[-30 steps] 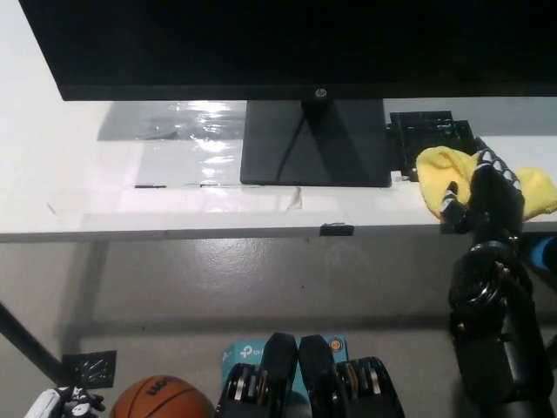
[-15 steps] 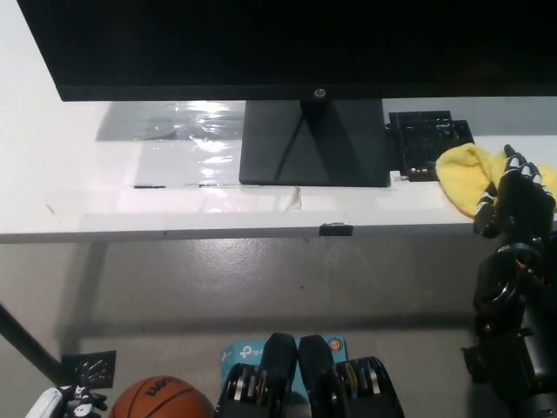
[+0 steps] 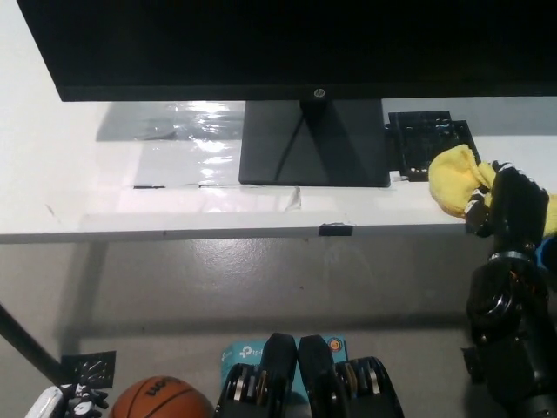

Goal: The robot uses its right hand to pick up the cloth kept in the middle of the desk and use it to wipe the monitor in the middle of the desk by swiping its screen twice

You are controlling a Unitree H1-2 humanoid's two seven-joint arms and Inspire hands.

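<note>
A small round logo [image 3: 319, 91] is showing on the bottom bezel of the monitor [image 3: 287, 43], too small to read, and a teal box [image 3: 239, 355] on the floor is carrying white lettering that is partly hidden by the robot's body and cannot be made out. The monitor is standing on its dark stand [image 3: 313, 144] in the middle of the white desk [image 3: 113, 187], its screen dark and running off the top of the picture. A clear glossy patch [image 3: 187, 122] is catching the light on the desk left of the stand, and a black fixture [image 3: 426, 139] is lying just right of it. The yellow cloth [image 3: 454, 178] is sitting bunched near the desk's front edge at the right, and the black right hand [image 3: 505, 202] is closing its fingers on the cloth's right side, gripping it. Below the desk a grey floor is showing, with an orange basketball [image 3: 161, 401] at the lower left and a dark slanted bar [image 3: 26, 348] beside a small black tag [image 3: 89, 367]. The white left hand [image 3: 65, 403] is resting at the bottom left corner, mostly cut off, so whether it is clenched or released cannot be told
</note>
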